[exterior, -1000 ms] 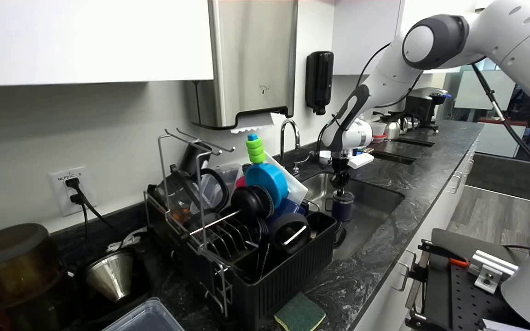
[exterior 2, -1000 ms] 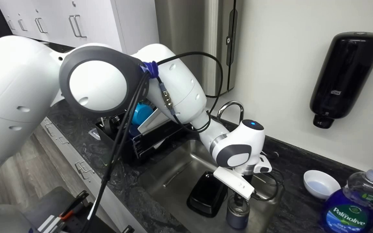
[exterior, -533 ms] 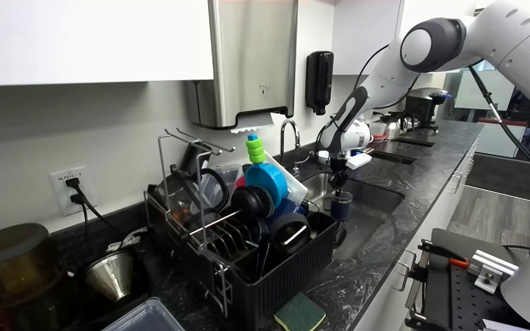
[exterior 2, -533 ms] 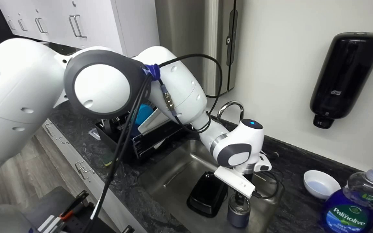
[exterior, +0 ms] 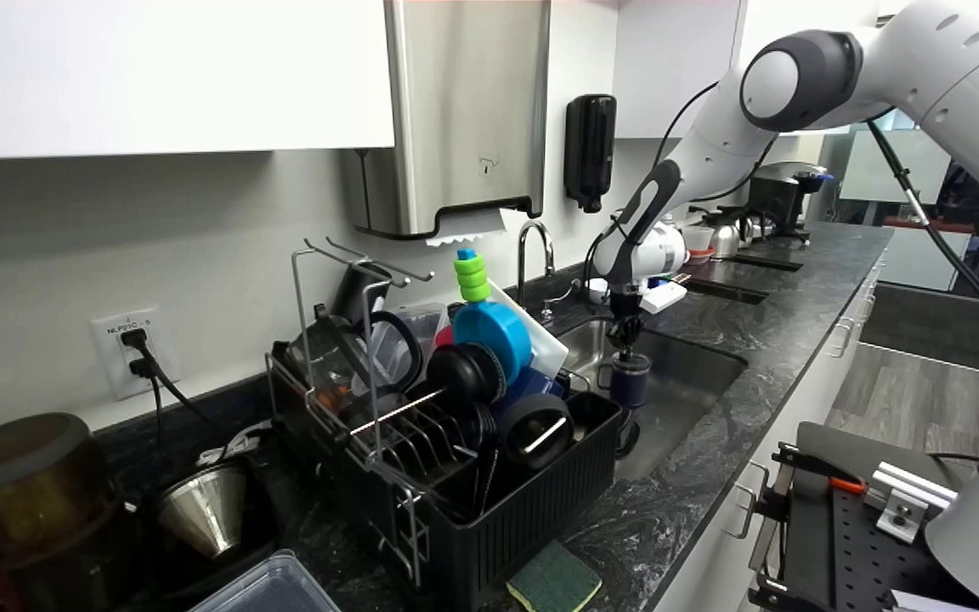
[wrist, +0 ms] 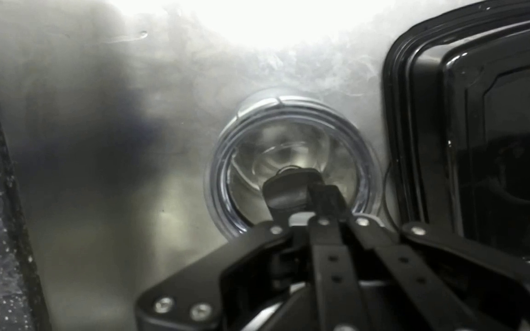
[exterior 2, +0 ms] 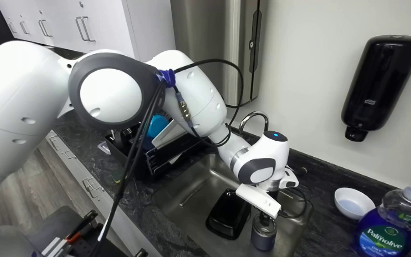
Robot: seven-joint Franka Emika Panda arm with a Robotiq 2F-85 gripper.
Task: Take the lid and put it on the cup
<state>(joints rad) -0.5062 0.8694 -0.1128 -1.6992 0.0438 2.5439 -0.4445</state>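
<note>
The cup (exterior 2: pixel 263 241) is seen standing upright in the sink (exterior 2: pixel 191 210); its body is dark, between navy and slate, and is topped by a paler, shinier band. In the wrist view the lid (wrist: pixel 265 147) is seen from above as a clear round disc, ringed by bright concentric edges and crossed by pale reflections. It appears to be lying over the cup's mouth, though its rim can hardly be told from the cup's own, and whether it is fully seated cannot be made out. The fingers of the gripper (wrist: pixel 308 188) are closed together, and from above part of the lid's ring is covered by them. One cup and one lid are counted. One black container (exterior 2: pixel 227 216) is held in the same sink, near the cup, and one curved faucet (exterior 2: pixel 257 113) is mounted at its edge. On the counter (exterior 2: pixel 326 235) one white bowl (exterior 2: pixel 354 203) and one bottle marked Palmolive (exterior 2: pixel 385 228) are placed, with one black dispenser (exterior 2: pixel 382 85) fixed above. In an exterior view one crowded dish rack (exterior: pixel 532 484) is shown, in which one bright blue dish (exterior: pixel 494 336) and one green ridged piece (exterior: pixel 472 279) are stacked; one sponge (exterior: pixel 554 578) is laid just beside it, and two black plugs (exterior: pixel 141 368) are fitted in one outlet (exterior: pixel 107 340).
</note>
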